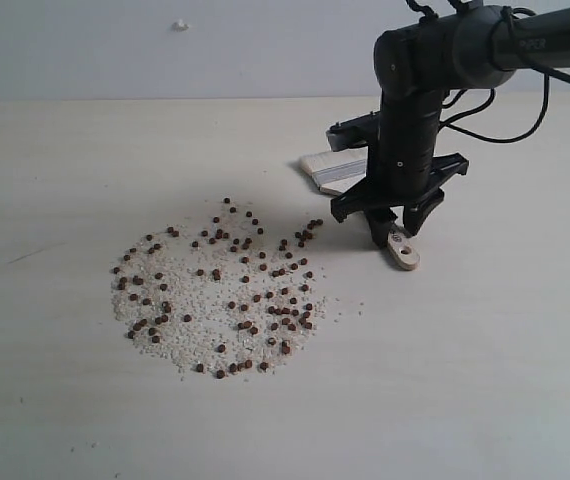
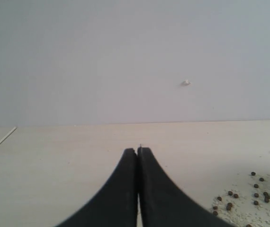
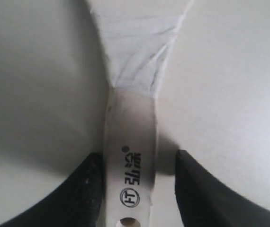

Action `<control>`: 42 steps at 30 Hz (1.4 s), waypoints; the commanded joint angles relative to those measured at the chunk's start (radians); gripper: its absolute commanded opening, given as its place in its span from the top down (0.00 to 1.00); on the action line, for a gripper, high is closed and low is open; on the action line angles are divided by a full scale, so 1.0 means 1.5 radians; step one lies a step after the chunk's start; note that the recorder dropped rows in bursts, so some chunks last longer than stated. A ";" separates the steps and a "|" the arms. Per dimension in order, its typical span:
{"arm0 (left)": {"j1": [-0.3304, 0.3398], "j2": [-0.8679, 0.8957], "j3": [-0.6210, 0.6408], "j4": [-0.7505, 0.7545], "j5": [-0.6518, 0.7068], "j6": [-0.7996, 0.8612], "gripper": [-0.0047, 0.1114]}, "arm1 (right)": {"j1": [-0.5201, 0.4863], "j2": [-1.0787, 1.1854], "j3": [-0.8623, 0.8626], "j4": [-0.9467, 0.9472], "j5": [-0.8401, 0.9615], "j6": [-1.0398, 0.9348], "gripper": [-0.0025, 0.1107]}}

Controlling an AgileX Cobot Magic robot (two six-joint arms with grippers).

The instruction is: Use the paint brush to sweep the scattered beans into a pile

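Straddling the brush handle, fingers apart

Reaching down from the right, the right gripper [image 1: 395, 232] stands over the paint brush [image 1: 402, 252], which lies flat on the pale desk [image 1: 485, 390]. The brush's off-white bristles point toward the far side, and the holed end of its wooden handle sticks out toward the camera just past the black fingers [image 1: 417, 214].

In the right wrist view the fingers are spread wide, one on each side of the handle. One finger [image 3: 85, 189] sits close against the handle's edge; whether it touches cannot be told. The other is clear of it, with a strip of desk showing between. Nothing is clamped. A black printed mark is visible on the handle near the hole.

To the left of the brush, the beans [image 1: 235, 290] lie scattered in a loose round patch mixed with pale crumbs [image 1: 190, 330]. The patch's upper right edge comes near the bristles.

The left gripper [image 2: 138, 152] has its fingers pressed together with nothing between them. It is held well above bare desk, facing the grey wall [image 2: 102, 56], and a few beans show off to one side of it.
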 commanded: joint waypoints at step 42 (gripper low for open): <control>-0.005 -0.004 0.000 -0.003 0.000 0.002 0.96 | -0.003 -0.035 0.014 0.007 -0.054 -0.015 0.98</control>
